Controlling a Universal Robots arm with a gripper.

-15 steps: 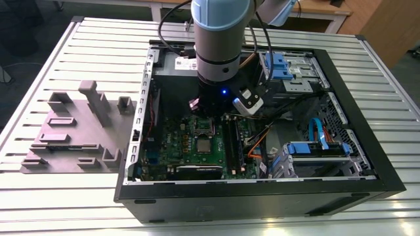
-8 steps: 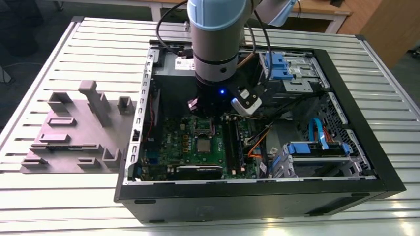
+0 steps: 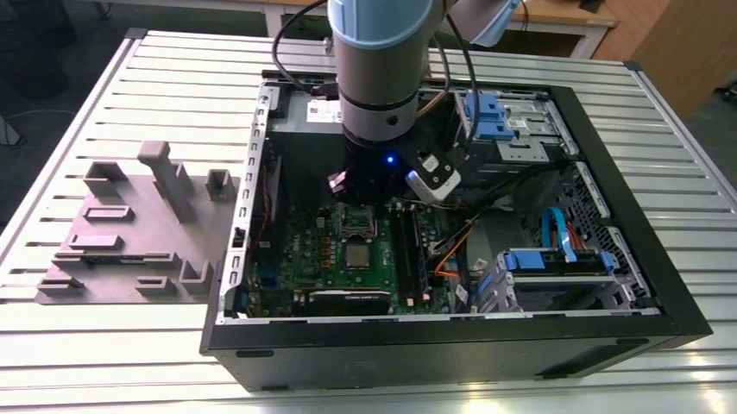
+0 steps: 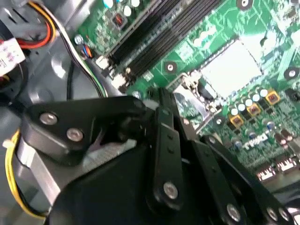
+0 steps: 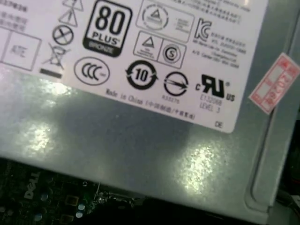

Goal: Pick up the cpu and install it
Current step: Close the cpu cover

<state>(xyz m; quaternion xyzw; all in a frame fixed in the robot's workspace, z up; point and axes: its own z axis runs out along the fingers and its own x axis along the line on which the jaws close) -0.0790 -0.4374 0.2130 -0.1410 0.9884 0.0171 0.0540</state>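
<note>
A grey parts fixture [image 3: 127,224] sits well away from the gripper [image 3: 368,197], outside the computer case [image 3: 461,343]. The gripper hangs over the green motherboard [image 3: 305,250]; it is shut together on nothing. The cpu [image 3: 361,255] lies flat on the board just beside it. Close by, the power supply [image 5: 140,140] carries a white label [image 5: 140,47] of printed marks and a small red sticker [image 5: 276,84].

Bright overhead light, glare patches on grey box [image 5: 201,164]

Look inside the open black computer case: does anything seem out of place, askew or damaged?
Nothing looks damaged or spilled. The rectangular silver metal socket frame seems swung open next to the pale silver-grey square cpu, which lies flat and square-on to the green motherboard; that suits unfinished work, not a fault.
</note>
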